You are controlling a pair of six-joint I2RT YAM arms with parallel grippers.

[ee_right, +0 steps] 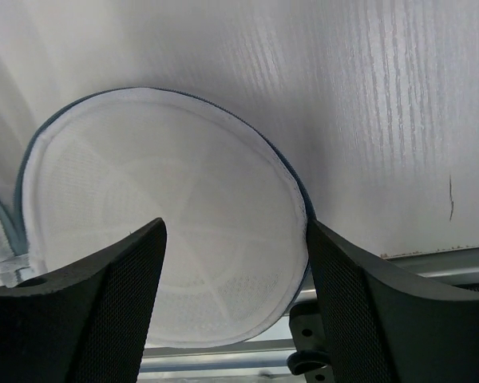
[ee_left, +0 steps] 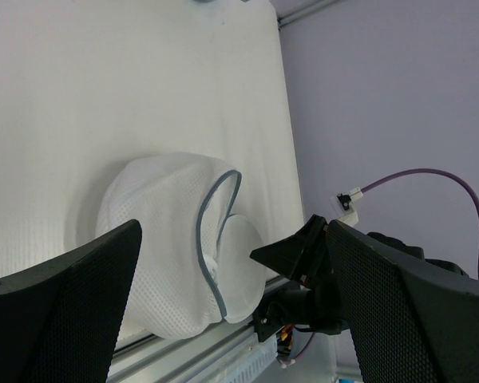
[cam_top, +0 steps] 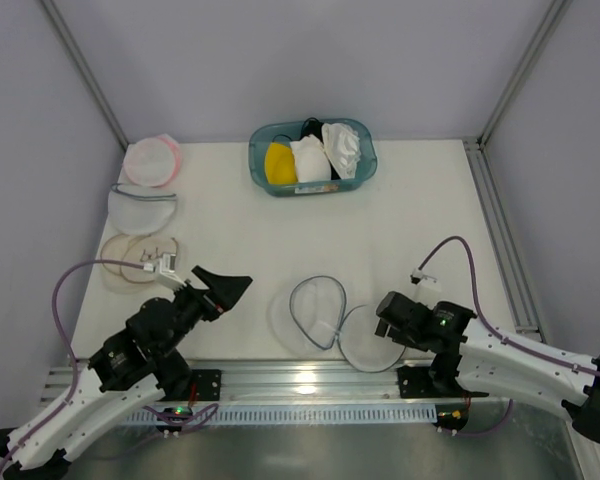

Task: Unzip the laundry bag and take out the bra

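The laundry bag (cam_top: 330,318) lies unzipped near the table's front edge, its two mesh dome halves spread side by side with the grey-blue rim showing. It also shows in the left wrist view (ee_left: 160,239) and the right wrist view (ee_right: 168,215), where the half below looks empty. My left gripper (cam_top: 230,288) (ee_left: 233,231) is open and empty, left of the bag and apart from it. My right gripper (cam_top: 383,322) (ee_right: 235,231) is open and empty, just over the bag's right half. A crumpled white garment, the bra (cam_top: 344,146), lies in the teal basket (cam_top: 258,168).
The basket at the back also holds a yellow garment (cam_top: 279,163) and a smooth white pad (cam_top: 310,160). A pink-rimmed pouch (cam_top: 152,160), a white pouch (cam_top: 142,208) and a beige-rimmed pouch (cam_top: 140,262) lie along the left edge. A metal rail (cam_top: 300,378) runs along the front.
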